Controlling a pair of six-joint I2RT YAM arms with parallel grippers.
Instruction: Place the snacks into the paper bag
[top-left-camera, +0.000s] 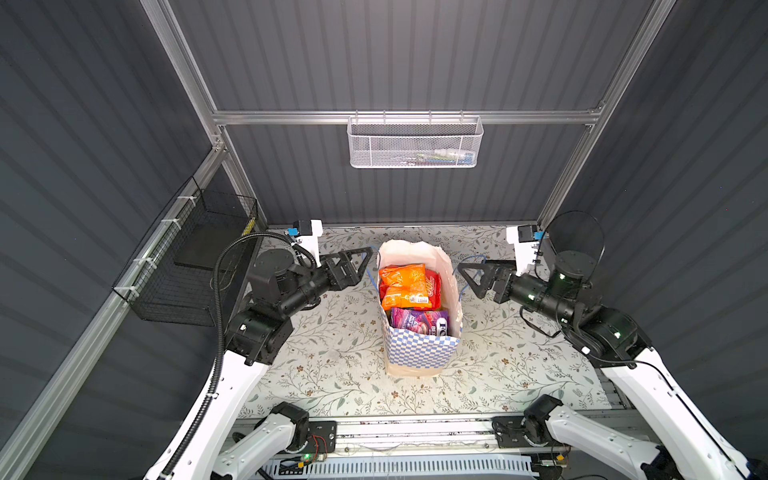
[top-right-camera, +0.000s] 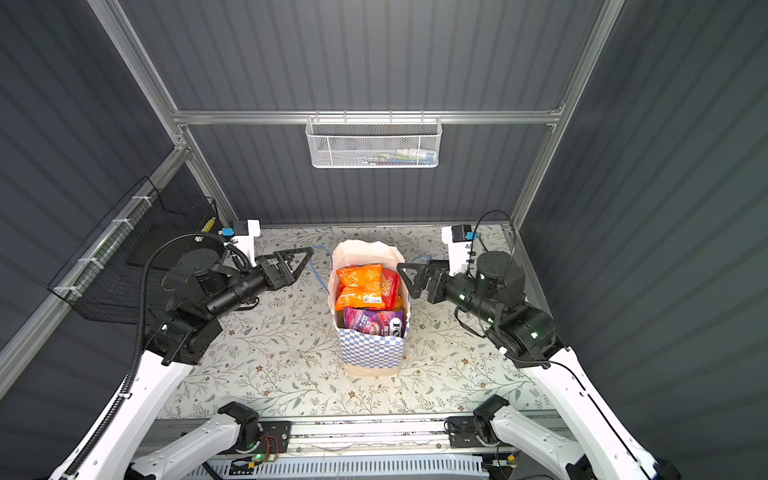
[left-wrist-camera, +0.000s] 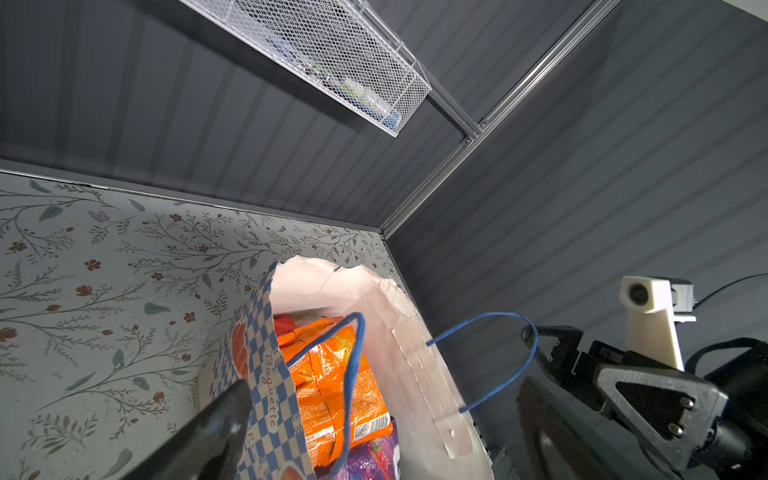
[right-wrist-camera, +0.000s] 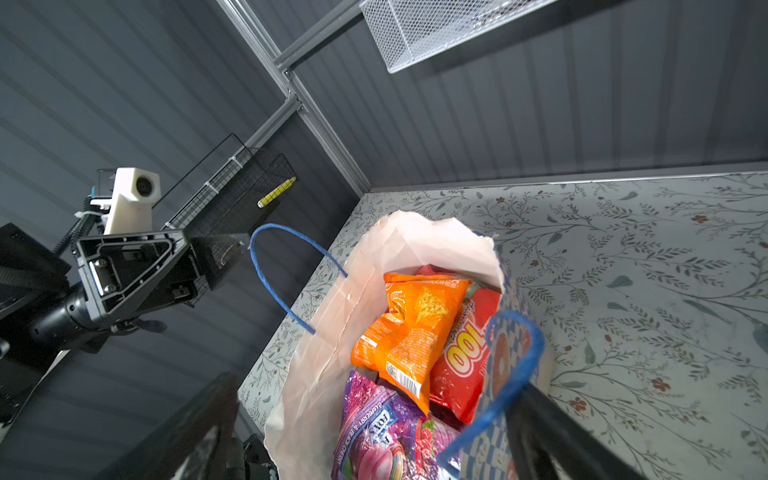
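Standing upright between both grippers on the floral tabletop (top-left-camera: 332, 357), the paper bag (top-left-camera: 419, 349) holds an orange packet (top-left-camera: 405, 286), a red "100" packet (top-left-camera: 433, 284) and a purple FOX'S packet (top-left-camera: 419, 322). The left gripper (top-left-camera: 363, 264) is spread wide beside the bag, with a blue cord handle (left-wrist-camera: 353, 365) looping between its fingers. The right gripper (top-left-camera: 467, 278) gapes wide opposite, the other handle (right-wrist-camera: 515, 365) against one finger.

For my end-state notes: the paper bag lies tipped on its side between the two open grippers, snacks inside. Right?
No. The paper bag stands upright, as both top views show; the snacks are inside, between the open left gripper and right gripper.
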